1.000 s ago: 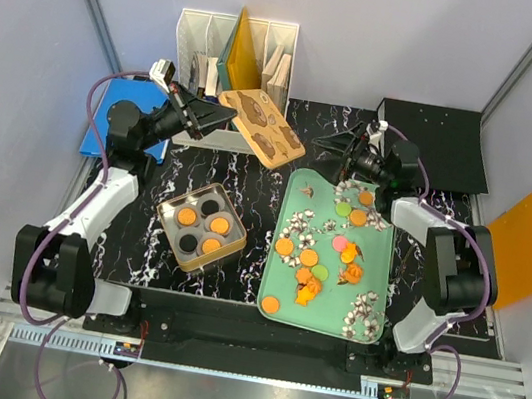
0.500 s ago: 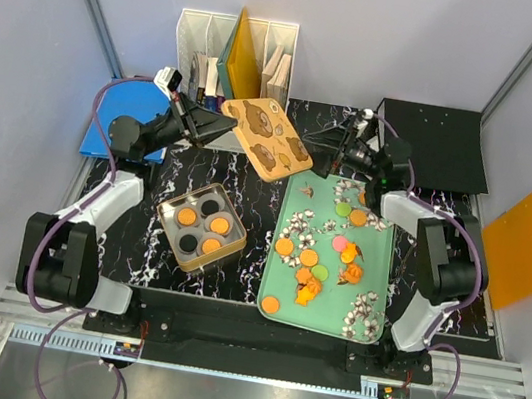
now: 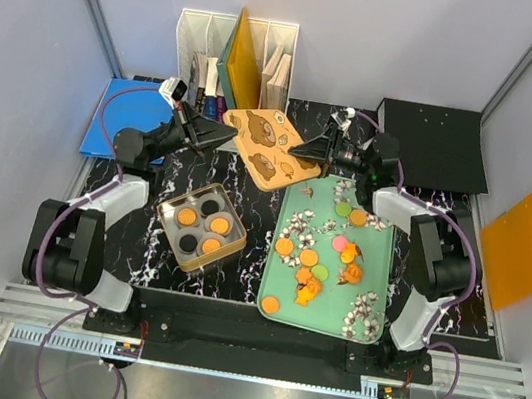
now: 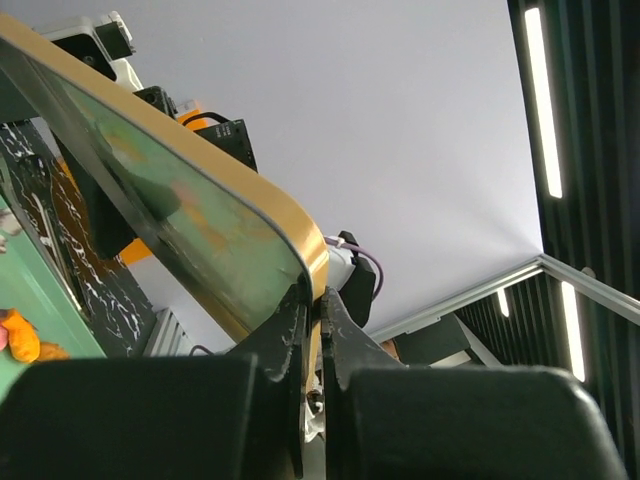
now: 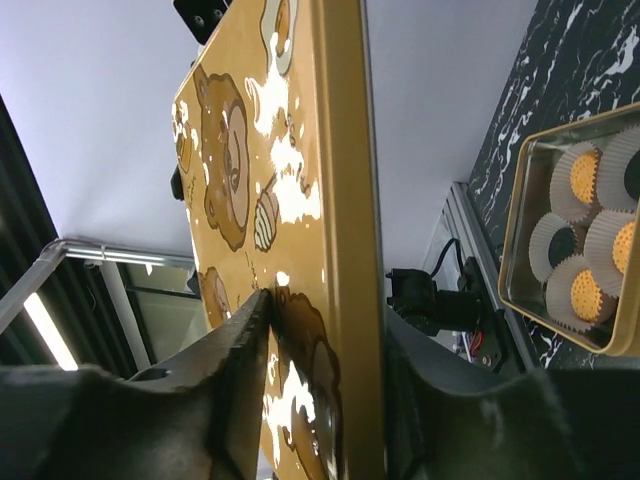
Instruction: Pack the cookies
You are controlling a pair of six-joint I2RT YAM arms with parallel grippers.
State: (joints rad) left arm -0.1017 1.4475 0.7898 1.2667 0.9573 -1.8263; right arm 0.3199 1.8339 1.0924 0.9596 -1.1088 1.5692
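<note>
Over the far-left corner of the mint-green tray (image 3: 325, 305), top view: the tan bear-print lid (image 3: 269, 147) hangs tilted between the two arms. The left hand (image 3: 218, 133) is clamped on the lid edge farthest from the tray. The right hand (image 3: 306, 150) is still closing on the edge nearest the tray's far end. The cookies (image 3: 308, 258), mostly orange with a few green and pink, lie loose across the middle of the tray, and one orange lies by its near-left corner. Just left of the tray a square tin (image 3: 201, 227) sits on the black marbled counter (image 3: 254, 208), with more orange and black cookies inside.

Left wrist view: the left hand (image 4: 312, 300) is closed tight on the lid's (image 4: 170, 200) rounded rim, both fingers pressed to it. A strip of the tray (image 4: 25, 290) shows at lower left.

Right wrist view: the right hand (image 5: 325, 330) is closing on the lid (image 5: 300, 200) edge-on, with one finger at the printed face and the other at the rim. The tin (image 5: 620, 345) shows at the right with white pleated paper cups (image 5: 541, 245), each holding an orange (image 5: 585, 175) or black cookie. The tray is out of frame here.
</note>
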